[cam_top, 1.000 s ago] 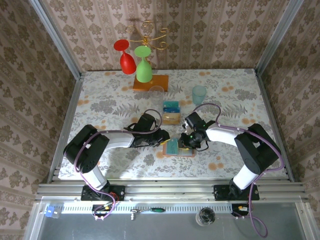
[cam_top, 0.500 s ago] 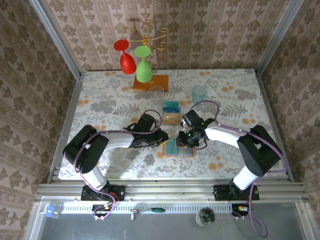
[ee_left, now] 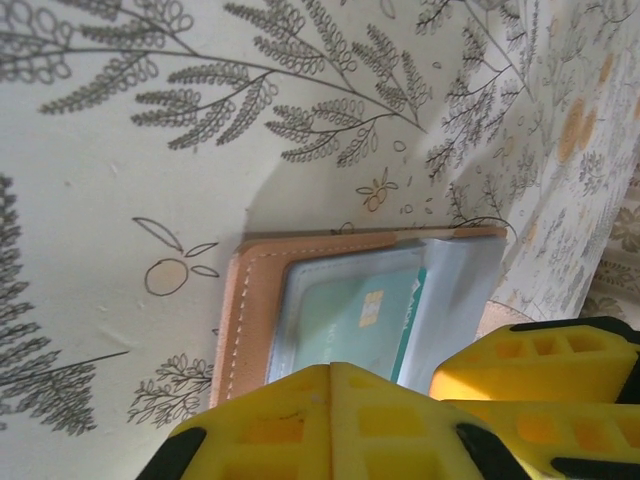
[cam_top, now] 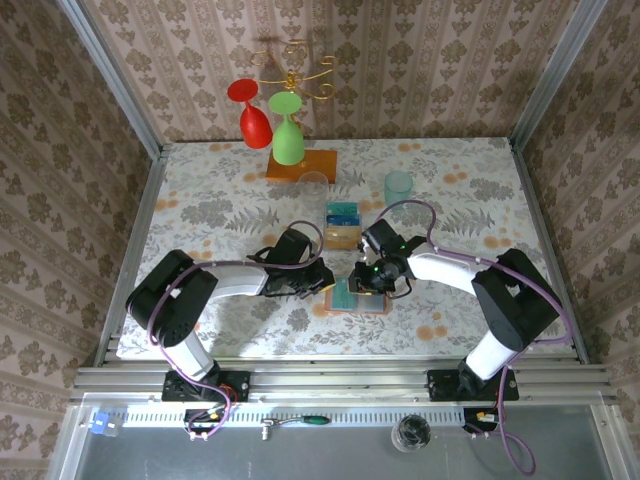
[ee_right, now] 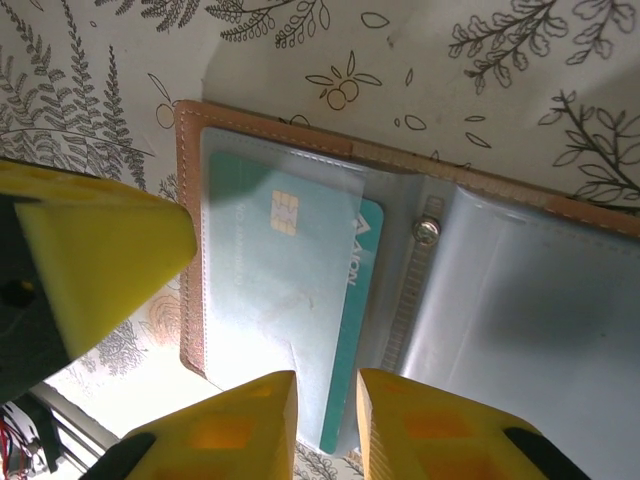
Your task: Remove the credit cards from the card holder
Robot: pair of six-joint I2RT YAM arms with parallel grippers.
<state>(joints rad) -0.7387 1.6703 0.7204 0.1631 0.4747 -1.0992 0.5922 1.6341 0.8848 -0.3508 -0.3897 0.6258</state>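
The card holder [cam_top: 372, 303] lies open on the table, salmon-brown rim [ee_left: 243, 310] around clear grey-blue pockets [ee_right: 520, 300]. A teal credit card [ee_right: 290, 270] with a gold chip sits in its left pocket, one long edge sticking out toward the hinge. My left gripper [ee_left: 331, 372] is shut and empty, its tips over the holder's left half. My right gripper [ee_right: 326, 405] hovers over that card's exposed edge with its jaws a narrow gap apart, pinching nothing. Other credit cards [cam_top: 343, 224], teal and tan, lie stacked just beyond the holder.
An orange wooden base [cam_top: 302, 165] at the back carries a gold rack with a red glass [cam_top: 250, 115] and a green glass [cam_top: 288, 137]. A clear glass [cam_top: 314, 185] and a pale teal cup [cam_top: 398, 187] stand behind the card stack.
My left gripper has closed its jaws fully over the holder's left half. The right gripper has crept slightly left over the holder. The holder stays put.
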